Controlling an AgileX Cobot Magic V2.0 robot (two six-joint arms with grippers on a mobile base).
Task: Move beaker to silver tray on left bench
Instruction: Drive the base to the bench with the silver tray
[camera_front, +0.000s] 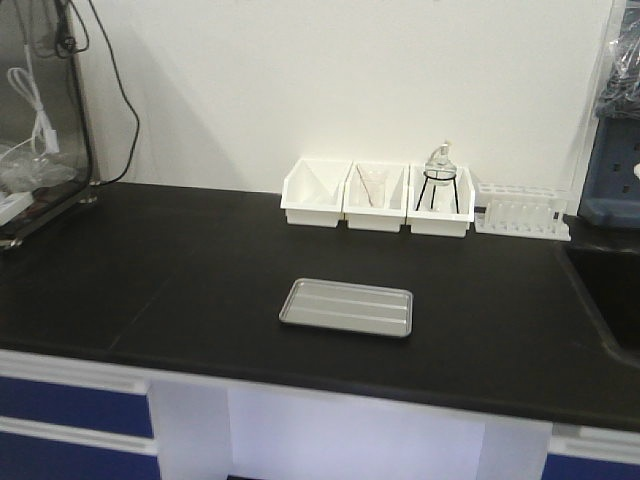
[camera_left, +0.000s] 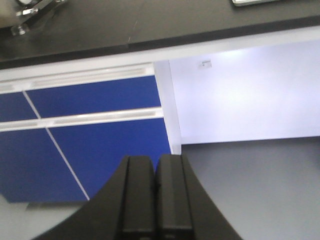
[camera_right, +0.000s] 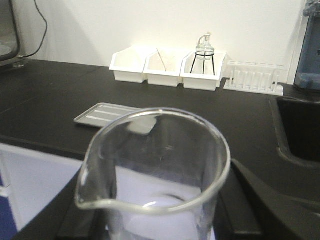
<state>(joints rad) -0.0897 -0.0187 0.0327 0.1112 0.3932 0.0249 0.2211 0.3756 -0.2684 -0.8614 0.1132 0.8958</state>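
Right gripper (camera_right: 156, 217) is clasping the empty glass beaker (camera_right: 155, 165) between its dark fingers (camera_right: 272, 200), holding it aloft just short of the left bench's (camera_front: 150, 270) front edge. The silver tray (camera_front: 346, 307) is lying on the countertop beyond. Left gripper (camera_left: 156, 200) is pointing forward, nearly level, jaws pressed together, gripping nothing.

Front view over left bench (camera_front: 200, 290); 2 wrist views low, close.

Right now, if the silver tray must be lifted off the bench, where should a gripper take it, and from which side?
Probably the rim of the silver tray, midway along its near long side, from above: one finger inside, one outside. It lies flat and shallow, so only the rim stands up.
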